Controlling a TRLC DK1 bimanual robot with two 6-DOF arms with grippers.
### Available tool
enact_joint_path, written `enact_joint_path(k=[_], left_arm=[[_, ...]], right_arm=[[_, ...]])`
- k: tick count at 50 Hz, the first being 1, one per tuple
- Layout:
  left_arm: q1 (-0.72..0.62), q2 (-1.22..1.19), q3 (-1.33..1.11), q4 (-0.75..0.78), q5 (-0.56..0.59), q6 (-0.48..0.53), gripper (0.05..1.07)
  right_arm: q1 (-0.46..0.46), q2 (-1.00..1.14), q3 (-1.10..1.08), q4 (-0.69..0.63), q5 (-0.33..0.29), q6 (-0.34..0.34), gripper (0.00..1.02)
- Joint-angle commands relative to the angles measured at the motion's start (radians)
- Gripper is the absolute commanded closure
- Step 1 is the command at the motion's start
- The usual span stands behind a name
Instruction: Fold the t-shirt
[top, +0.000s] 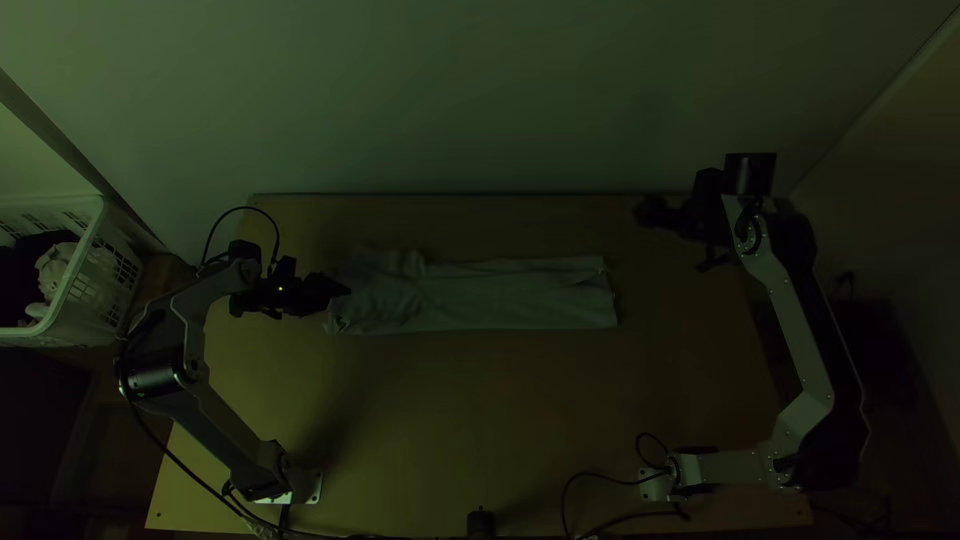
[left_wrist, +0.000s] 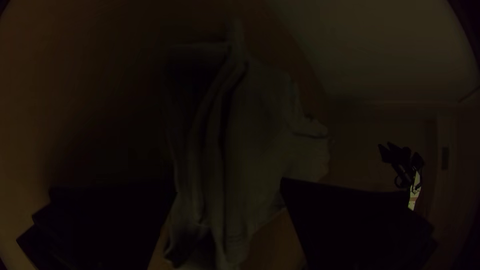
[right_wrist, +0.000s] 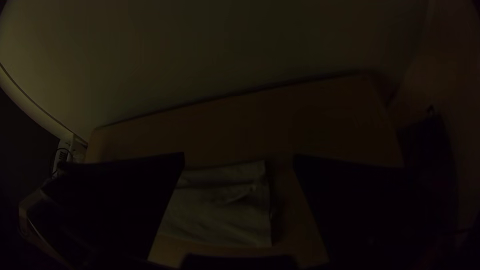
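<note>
The pale t-shirt (top: 500, 296) lies as a long, narrow folded strip across the upper middle of the table, rumpled at its left end and flatter at its right. My left gripper (top: 340, 290) is at that rumpled end. In the left wrist view, the left gripper (left_wrist: 229, 192) stands open, with the bunched cloth (left_wrist: 260, 130) between and beyond its fingers. Up and right of the strip, apart from it, is my right gripper (top: 650, 212). The right wrist view has the right gripper (right_wrist: 239, 162) open, the shirt's flat end (right_wrist: 220, 210) lying beyond it on the table.
A white basket (top: 85, 265) holding cloth stands left of the table (top: 480, 420). A wall rises behind the table's far edge. Cables run along the near edge, where a small dark object (top: 481, 524) stands. Bare wood lies in front of the shirt.
</note>
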Motion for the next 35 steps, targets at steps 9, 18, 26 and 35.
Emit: enact_joint_path(k=[9, 18, 26, 35], left_arm=[[-0.161, 0.023, -0.057, 0.148, -0.087, -0.193, 0.09], [-0.251, 0.016, -0.053, 0.176, -0.260, -0.269, 0.11], [-0.280, -0.044, -0.065, 0.170, -0.403, -0.268, 0.70], [-0.242, -0.095, -0.048, 0.134, -0.449, -0.226, 1.05]], right_arm=[[0.014, -0.047, -0.041, -0.004, 0.004, -0.021, 0.03], [0.023, -0.062, -0.061, -0.004, 0.004, -0.019, 0.03], [0.032, -0.077, -0.097, 0.014, 0.004, -0.019, 0.03], [0.034, -0.084, -0.130, 0.020, 0.004, -0.016, 0.03]])
